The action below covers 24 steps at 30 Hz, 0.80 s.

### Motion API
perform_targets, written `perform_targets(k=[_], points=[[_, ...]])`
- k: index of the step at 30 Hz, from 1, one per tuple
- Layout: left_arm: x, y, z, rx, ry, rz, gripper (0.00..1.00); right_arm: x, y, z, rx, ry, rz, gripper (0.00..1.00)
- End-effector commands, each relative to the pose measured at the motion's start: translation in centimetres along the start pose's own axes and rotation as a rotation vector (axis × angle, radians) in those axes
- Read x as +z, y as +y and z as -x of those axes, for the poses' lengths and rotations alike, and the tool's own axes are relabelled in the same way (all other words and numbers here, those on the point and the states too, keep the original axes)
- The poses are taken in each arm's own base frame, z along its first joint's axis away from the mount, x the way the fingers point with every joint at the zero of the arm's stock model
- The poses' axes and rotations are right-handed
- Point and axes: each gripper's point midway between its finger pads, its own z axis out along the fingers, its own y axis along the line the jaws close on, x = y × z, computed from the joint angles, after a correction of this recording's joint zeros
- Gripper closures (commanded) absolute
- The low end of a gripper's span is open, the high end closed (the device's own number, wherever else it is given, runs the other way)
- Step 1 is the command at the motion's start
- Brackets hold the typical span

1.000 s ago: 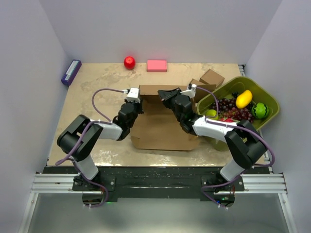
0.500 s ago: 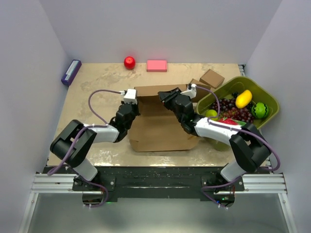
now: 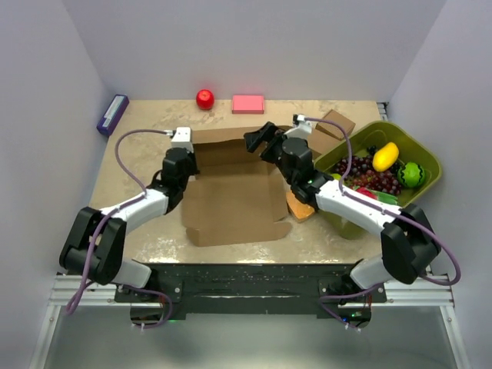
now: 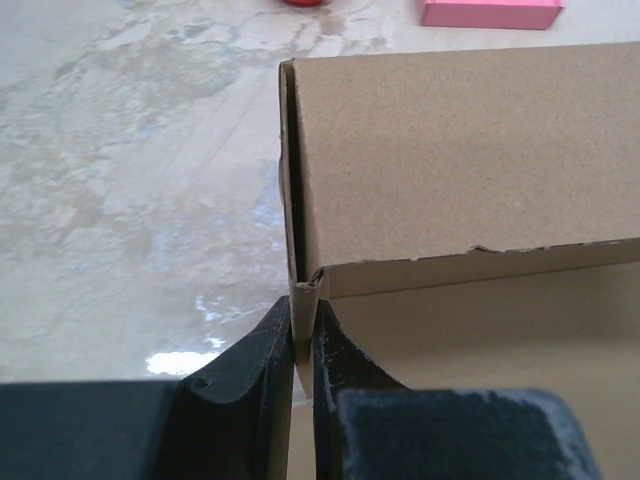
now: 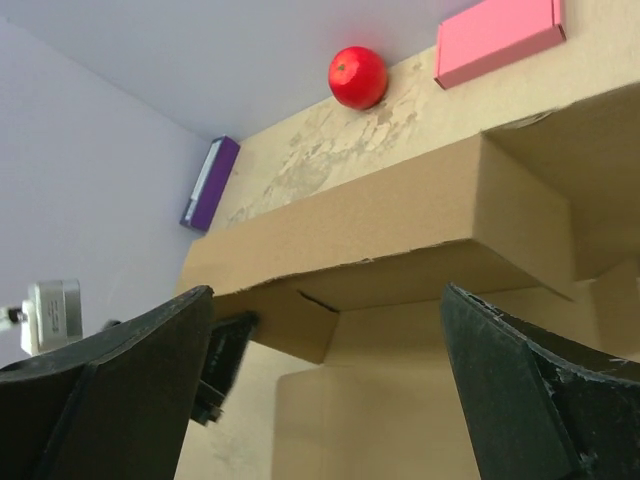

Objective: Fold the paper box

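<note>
Two claws are placed at the rear edge of the paper box, which lies flat in the middle of the bench.
The left claw is clenched on the thin cardboard wall at the box's rear left corner, where the back flap is raised upright. The right claw is spread wide near that flap's right end, with nothing grasped.
</note>
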Motion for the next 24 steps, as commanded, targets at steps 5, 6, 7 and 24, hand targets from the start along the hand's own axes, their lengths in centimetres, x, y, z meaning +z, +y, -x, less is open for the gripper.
perform_targets(k=[5, 6, 7, 24], points=[[-0.7, 4.2, 2.2, -0.04, 0.04, 0.029, 1.0, 0.4, -0.8, 3.7, -0.233, 0.047, 0.009, 0.01], [-0.6, 4.5, 2.3, -0.039, 0.042, 0.033, 1.0, 0.2, -2.1, 3.7, -0.24, 0.048, -0.005, 0.01], [-0.5, 4.3, 2.2, -0.028, 0.047, 0.02, 1.0, 0.1, -2.3, 4.1, -0.261, 0.033, 0.008, 0.01], [0.8, 3.1, 1.2, -0.012, 0.078, -0.09, 1.0, 2.5, -12.4, 2.0, -0.473, 0.152, -0.121, 0.01]])
